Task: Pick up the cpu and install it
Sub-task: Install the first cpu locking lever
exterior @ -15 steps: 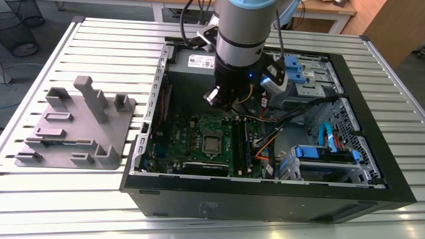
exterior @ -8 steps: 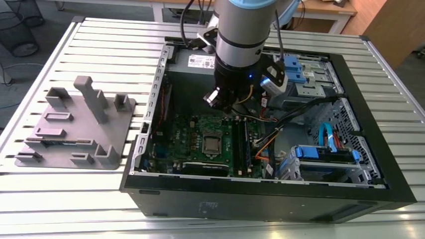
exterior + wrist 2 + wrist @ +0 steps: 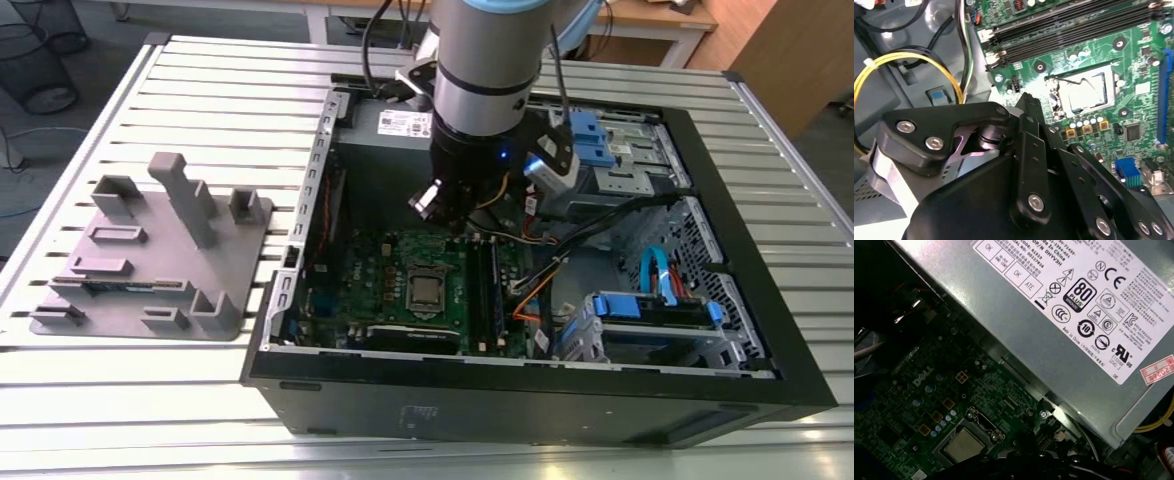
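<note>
One gripper (image 3: 454, 215) hangs over the green motherboard (image 3: 387, 260) inside the open computer case (image 3: 534, 385), and its jaws are clenched; its black linkage crowds the second wrist view. Just beyond the fingertips sits the cpu (image 3: 426, 289), lying flat in the metal-framed socket (image 3: 426, 270), silver top up, in both wrist views too (image 3: 1085, 92) (image 3: 963, 445). Beside the socket run the memory slots (image 3: 1064, 30). Further out, the grey power supply (image 3: 1054, 325) borders the board. Well apart, on the exterior view's left, a grey plastic holder (image 3: 147, 260) rests on the slatted table (image 3: 214, 80).
</note>
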`<action>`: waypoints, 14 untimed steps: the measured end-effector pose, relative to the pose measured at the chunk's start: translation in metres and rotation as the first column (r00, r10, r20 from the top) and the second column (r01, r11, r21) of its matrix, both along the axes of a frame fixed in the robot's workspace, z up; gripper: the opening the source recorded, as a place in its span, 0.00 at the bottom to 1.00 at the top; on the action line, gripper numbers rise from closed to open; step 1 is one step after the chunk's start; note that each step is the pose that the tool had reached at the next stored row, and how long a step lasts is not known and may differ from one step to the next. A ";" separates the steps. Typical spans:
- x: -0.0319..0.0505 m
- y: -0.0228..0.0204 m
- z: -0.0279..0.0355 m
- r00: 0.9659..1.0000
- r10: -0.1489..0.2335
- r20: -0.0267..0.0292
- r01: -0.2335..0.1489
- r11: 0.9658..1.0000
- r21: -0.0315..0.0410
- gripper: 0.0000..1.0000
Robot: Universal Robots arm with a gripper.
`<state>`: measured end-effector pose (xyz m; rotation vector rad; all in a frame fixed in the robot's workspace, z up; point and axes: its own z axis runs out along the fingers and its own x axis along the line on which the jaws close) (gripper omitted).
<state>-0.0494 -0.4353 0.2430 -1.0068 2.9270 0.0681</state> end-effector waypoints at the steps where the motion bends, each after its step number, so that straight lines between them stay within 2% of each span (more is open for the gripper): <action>1: 0.0000 -0.0003 -0.0001 1.000 -0.004 0.000 0.004 1.000 -0.001 0.11; 4: 0.0001 -0.0005 -0.0002 1.000 -0.028 0.000 0.028 1.000 -0.004 0.11; 10: 0.0001 -0.0005 -0.0004 1.000 -0.029 0.000 0.029 1.000 -0.005 0.11; 14: 0.0000 -0.0013 -0.0016 0.999 -0.040 0.001 0.040 0.999 -0.015 0.11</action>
